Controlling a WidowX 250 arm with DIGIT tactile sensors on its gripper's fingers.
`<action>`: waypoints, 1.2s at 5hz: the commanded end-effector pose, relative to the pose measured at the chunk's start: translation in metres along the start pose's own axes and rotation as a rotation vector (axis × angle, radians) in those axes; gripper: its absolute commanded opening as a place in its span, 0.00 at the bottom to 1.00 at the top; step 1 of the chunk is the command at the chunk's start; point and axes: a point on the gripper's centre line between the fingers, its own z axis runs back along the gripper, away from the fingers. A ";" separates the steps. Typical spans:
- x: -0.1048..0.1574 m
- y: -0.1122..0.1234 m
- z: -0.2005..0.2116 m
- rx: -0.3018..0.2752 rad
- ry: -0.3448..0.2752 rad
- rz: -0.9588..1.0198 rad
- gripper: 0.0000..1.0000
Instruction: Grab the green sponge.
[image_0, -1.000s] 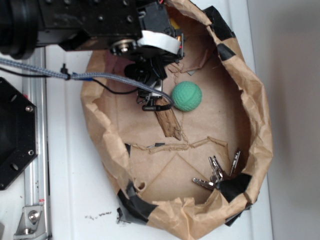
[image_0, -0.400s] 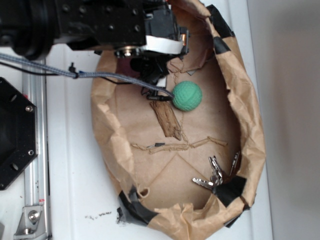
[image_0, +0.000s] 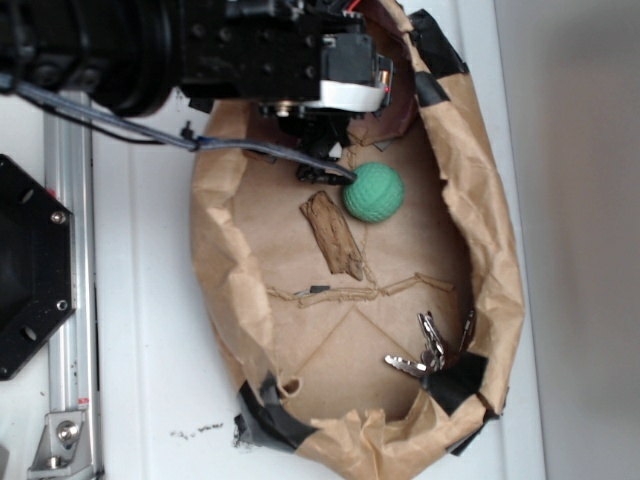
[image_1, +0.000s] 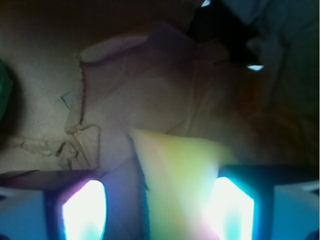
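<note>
In the wrist view the two fingers (image_1: 82, 210) stand apart, and a pale yellowish wedge (image_1: 175, 185) sits between them, but I cannot tell if they press it. The arm (image_0: 200, 50) reaches from the left over the top rim of the paper bag (image_0: 225, 270). The green sponge (image_0: 373, 192), round like a ball, lies on the bag floor just below the arm, beside a piece of bark (image_0: 333, 234), and keys (image_0: 425, 352) lie well apart near the bottom

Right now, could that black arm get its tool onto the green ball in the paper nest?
Probably yes. The green ball lies uncovered on the brown paper, just beside the arm, with only the piece of bark next to it. The tool itself is hidden under the arm in the exterior view, so its exact aim is unclear.
</note>
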 end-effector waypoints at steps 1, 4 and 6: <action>0.002 0.009 0.005 -0.005 -0.017 0.038 0.00; 0.005 0.006 0.009 -0.009 -0.010 0.040 0.00; 0.027 -0.044 0.089 -0.166 -0.095 0.051 0.00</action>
